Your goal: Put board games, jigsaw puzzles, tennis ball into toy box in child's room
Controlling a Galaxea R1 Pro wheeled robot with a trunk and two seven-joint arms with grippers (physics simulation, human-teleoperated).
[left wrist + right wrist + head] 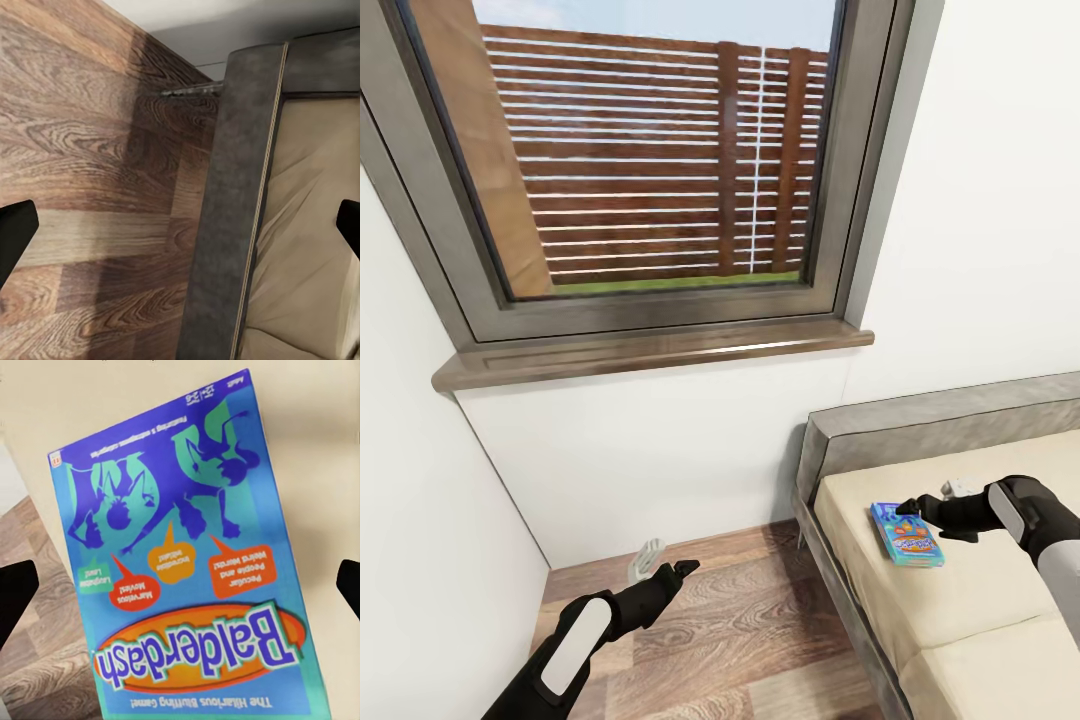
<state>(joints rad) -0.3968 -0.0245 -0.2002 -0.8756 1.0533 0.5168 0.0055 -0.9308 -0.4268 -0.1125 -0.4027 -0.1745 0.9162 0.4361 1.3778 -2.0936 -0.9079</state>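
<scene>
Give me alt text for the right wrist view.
A blue Balderdash board game lies flat on the beige mattress, between the open right end effector fingertips. Wood floor shows at one corner.

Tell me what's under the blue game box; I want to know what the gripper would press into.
The blue game box lies flat on the bed's beige mattress, near its edge. The mattress shows all around it; what is beneath the box itself is covered.
</scene>
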